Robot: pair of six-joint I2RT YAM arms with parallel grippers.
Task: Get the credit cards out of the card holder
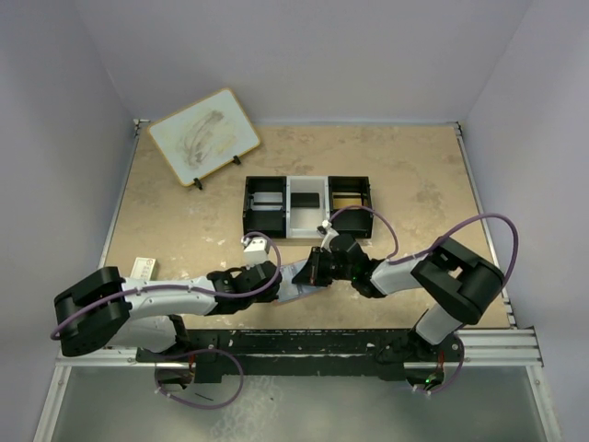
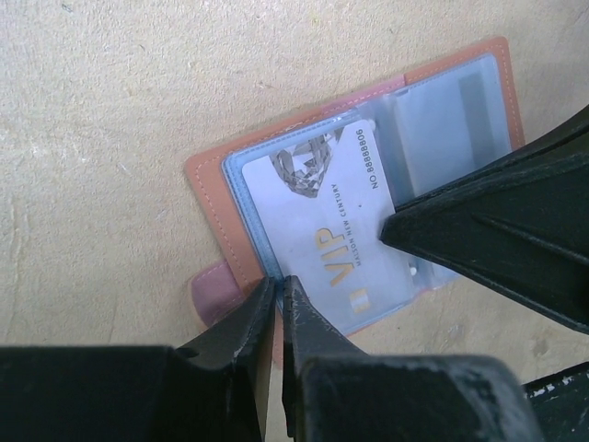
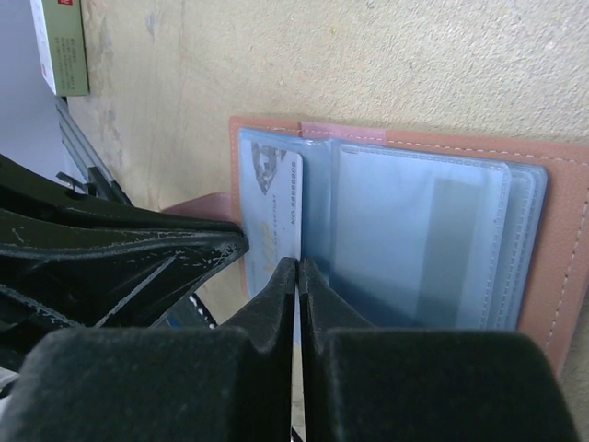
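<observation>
1. The table (image 1: 423, 175) bears the open card holder (image 2: 207, 198) near its front, between both arms.
2. The left gripper (image 2: 279, 285) is closed to a slit at the holder's edge; I cannot tell if it grips.
3. The right gripper (image 3: 299, 265) is closed, with its tips at the sleeved credit card (image 2: 313, 221).

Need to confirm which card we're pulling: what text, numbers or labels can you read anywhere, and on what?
"VIP": gold letters on the pale credit card in the card holder's clear sleeve.
"NO.88888806": same card, near its edge.
"MASON NEW CENTURY": small line beside VIP, first word uncertain.
Small box at the table edge: print too blurred to read.
</observation>
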